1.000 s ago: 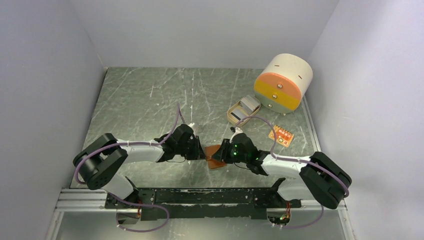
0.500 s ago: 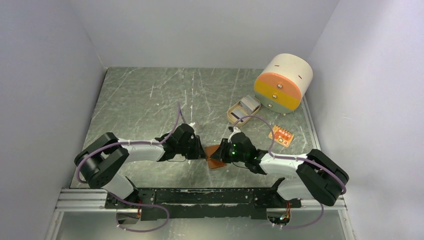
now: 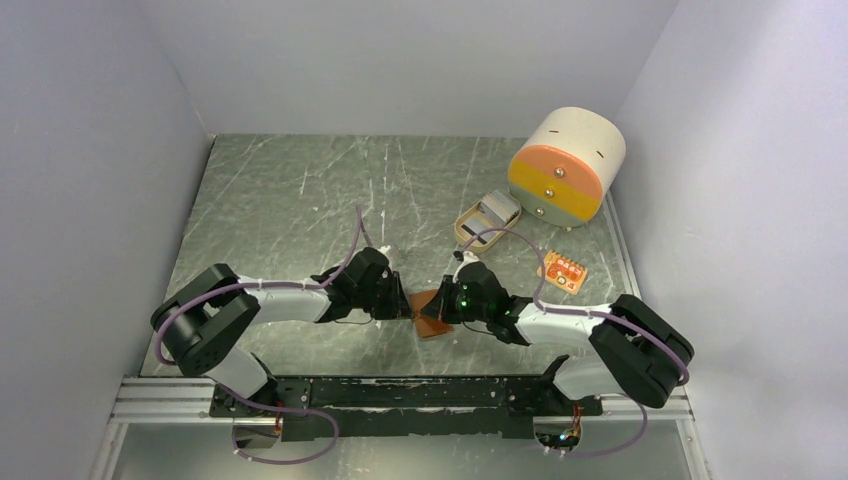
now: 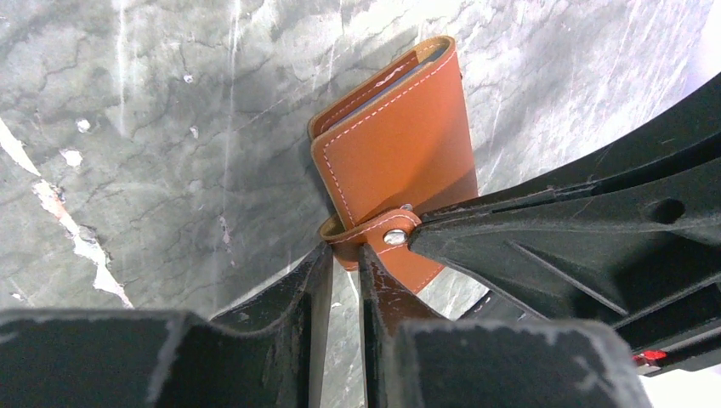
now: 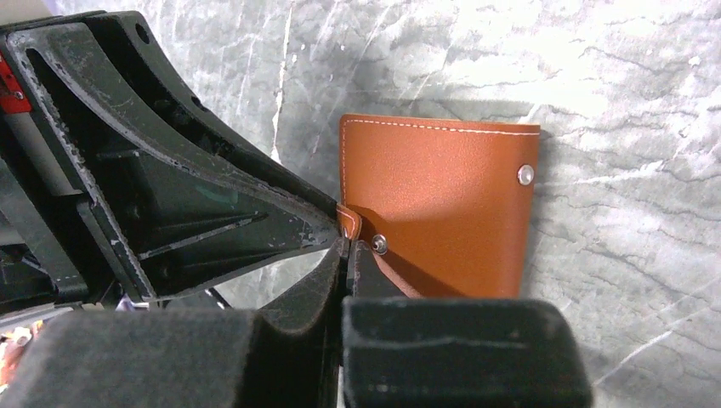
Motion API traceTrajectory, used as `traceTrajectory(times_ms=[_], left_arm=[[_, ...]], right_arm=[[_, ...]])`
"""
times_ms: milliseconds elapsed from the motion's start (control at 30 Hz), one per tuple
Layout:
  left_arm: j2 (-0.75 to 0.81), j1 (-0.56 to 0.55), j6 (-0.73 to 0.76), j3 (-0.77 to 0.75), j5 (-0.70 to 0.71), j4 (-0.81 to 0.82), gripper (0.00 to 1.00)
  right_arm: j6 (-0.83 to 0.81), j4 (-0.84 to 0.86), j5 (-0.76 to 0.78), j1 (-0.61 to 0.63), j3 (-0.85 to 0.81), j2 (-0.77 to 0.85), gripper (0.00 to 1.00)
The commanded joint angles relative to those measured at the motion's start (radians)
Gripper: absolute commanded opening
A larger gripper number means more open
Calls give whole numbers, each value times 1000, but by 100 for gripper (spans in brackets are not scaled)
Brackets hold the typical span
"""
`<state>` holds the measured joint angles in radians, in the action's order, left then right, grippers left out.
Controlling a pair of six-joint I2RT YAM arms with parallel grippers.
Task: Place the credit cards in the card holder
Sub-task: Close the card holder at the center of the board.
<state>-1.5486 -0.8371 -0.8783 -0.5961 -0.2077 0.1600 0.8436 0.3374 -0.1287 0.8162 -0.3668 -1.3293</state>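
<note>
The card holder (image 3: 432, 315), a folded brown leather wallet, lies on the table between my two grippers. In the left wrist view it (image 4: 400, 144) lies folded, its strap with a metal stud (image 4: 394, 237) pulled towards me. My left gripper (image 4: 344, 251) is nearly shut, with the strap's looped end at its tips. My right gripper (image 5: 347, 245) is shut on the same strap beside the stud (image 5: 379, 244); the wallet's body (image 5: 442, 204) lies flat beyond. The credit cards (image 3: 498, 209), a pale stack, sit in the tan dish (image 3: 467, 232) further back.
The cream-and-orange drum box (image 3: 566, 165) stands at the back right. A small orange item (image 3: 562, 270) lies beyond the right arm. The two grippers (image 3: 408, 306) (image 3: 441, 305) sit tip to tip. Grey walls close in three sides.
The right arm has shifted slightly left towards the wallet. The left arm and the wallet have barely moved.
</note>
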Motion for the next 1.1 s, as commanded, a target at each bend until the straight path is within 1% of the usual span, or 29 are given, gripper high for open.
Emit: traceTrajectory(times_ms=[0, 33, 133, 333, 433, 533, 767, 1067], left_arm=[[12, 7, -7, -39, -14, -28, 25], [16, 6, -14, -47, -11, -49, 27], [29, 8, -25, -82, 8, -102, 27], [41, 21, -39, -142, 90, -204, 22], [35, 31, -35, -162, 92, -209, 23], [-3, 34, -16, -195, 103, -222, 23], [-87, 36, 21, -207, 10, -132, 23], [-130, 36, 36, -210, 36, -170, 23]], right_arm=[[-52, -38, 53, 6, -40, -9, 0], [-57, -42, 58, 7, -41, -6, 0], [-63, -46, 70, 8, -37, -1, 0], [-73, -54, 79, 8, -37, 6, 0], [-72, -55, 81, 8, -35, 11, 0], [-66, -56, 84, 9, -31, 17, 0], [-68, -71, 87, 10, -36, 21, 0], [-52, -106, 107, 11, -40, 30, 0]])
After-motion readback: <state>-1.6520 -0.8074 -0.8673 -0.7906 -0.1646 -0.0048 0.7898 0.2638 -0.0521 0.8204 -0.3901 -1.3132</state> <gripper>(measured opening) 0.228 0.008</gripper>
